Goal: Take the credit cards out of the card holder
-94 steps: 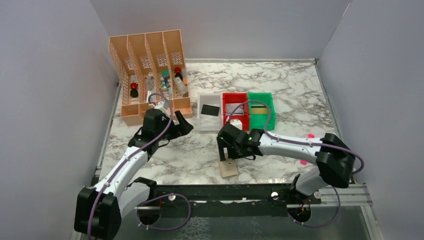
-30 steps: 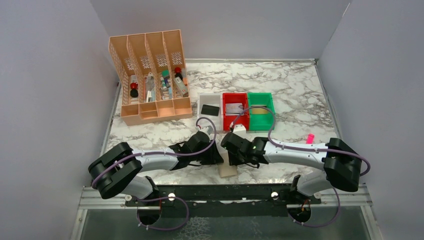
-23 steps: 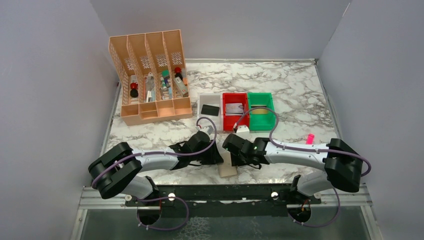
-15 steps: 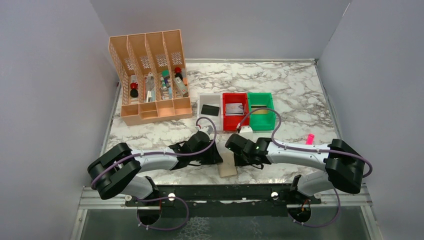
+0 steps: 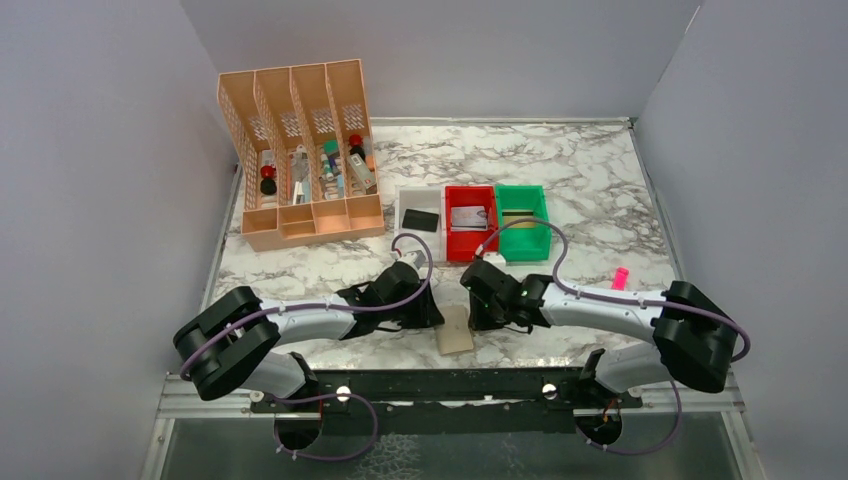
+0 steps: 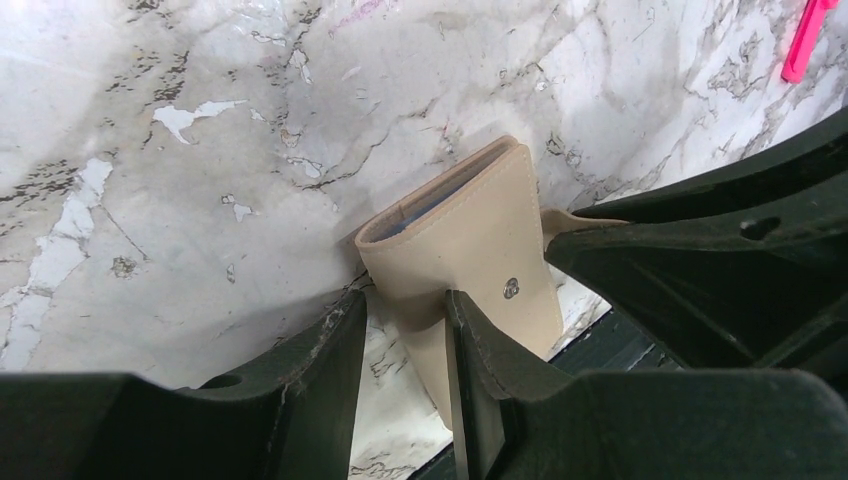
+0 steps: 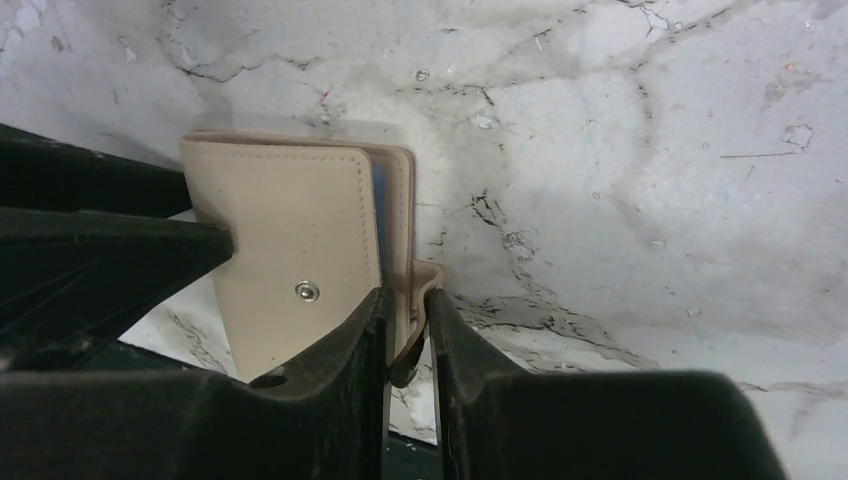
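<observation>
Two pairs of jaws gripping folded card holder (image 6: 470, 250), inside mostly hidden

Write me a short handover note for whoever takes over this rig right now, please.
Left gripper: clamped on the folded wallet, in front of the bins.
Right gripper: pinching its snap strap.
Done: black card in white bin, grey card in red bin, striped card in green bin.
Left: open the wallet; a blue card edge can be seen inside.
</observation>
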Motion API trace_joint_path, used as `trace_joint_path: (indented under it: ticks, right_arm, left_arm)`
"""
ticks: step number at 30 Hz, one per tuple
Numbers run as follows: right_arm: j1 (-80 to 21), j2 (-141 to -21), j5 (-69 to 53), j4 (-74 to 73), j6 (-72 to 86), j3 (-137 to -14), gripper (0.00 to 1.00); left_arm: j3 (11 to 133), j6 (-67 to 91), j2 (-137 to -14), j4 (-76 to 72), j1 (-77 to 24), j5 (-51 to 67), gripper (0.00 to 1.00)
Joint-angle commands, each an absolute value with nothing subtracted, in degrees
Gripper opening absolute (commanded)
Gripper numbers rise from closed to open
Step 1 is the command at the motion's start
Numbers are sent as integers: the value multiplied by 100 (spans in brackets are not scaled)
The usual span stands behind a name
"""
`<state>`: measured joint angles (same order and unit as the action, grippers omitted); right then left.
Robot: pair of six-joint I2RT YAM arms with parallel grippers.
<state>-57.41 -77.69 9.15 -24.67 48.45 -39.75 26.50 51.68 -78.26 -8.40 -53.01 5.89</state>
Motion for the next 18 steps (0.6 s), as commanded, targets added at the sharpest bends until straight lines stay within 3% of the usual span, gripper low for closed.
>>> trace_joint_path:
  ticks: [1,7,10,12,18]
  right_arm:
    - [-5739,-7984,817,-2439,4911,-3964,23]
    - [-5737,-7738,1166,-2720,4849,-4053,15]
    - [-5739,-7649,1336,-2925,4740,-4187,4]
    - [-5739,-7550,1319,-2954,4613,-4297,1]
    - [-5739,-6843,486,-2178,4104,-4332,1]
  left_arm:
    - [2737,5049,-7789,-710,-5310,419,38]
    - [2725,5037,-7672,-686,-5311,364,38]
    - [2735,5015,-7573,-586,-5309,263,39]
    - [2751,4991,-7428,-480,-5309,126,40]
    - [2731,5120,-6726,-18,-5309,-605,56]
